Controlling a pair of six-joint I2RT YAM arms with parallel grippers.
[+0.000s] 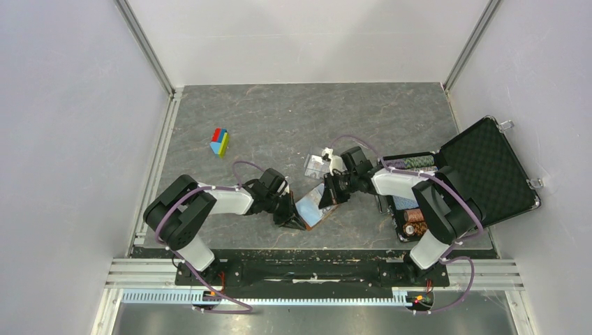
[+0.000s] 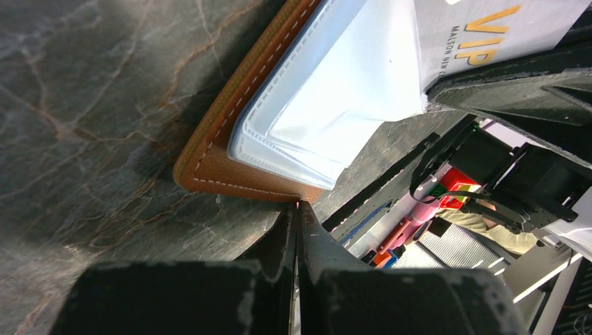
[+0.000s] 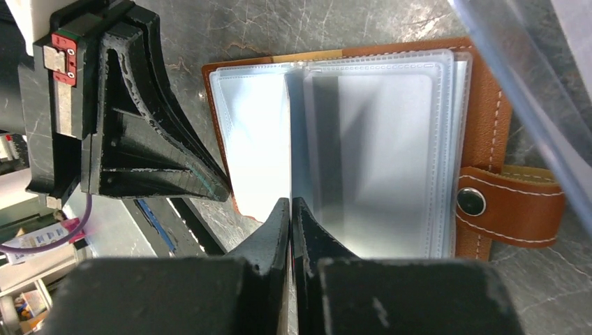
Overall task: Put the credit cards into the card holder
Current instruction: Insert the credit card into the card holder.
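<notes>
My left claw (image 2: 299, 218): fingers pressed together, tips against the leather corner of the holder (image 2: 216, 164), bracing it on the worktop (image 2: 77, 105). Keep that brace firm. The holder lies open mid-worktop, clear sleeves (image 3: 380, 146) up. My right claw (image 3: 290, 209) is clamped flat on a white VIP card (image 2: 489, 35), its edge at the sleeves. Judgement: feed it shallow and square to the pocket mouth, or it buckles.
</notes>
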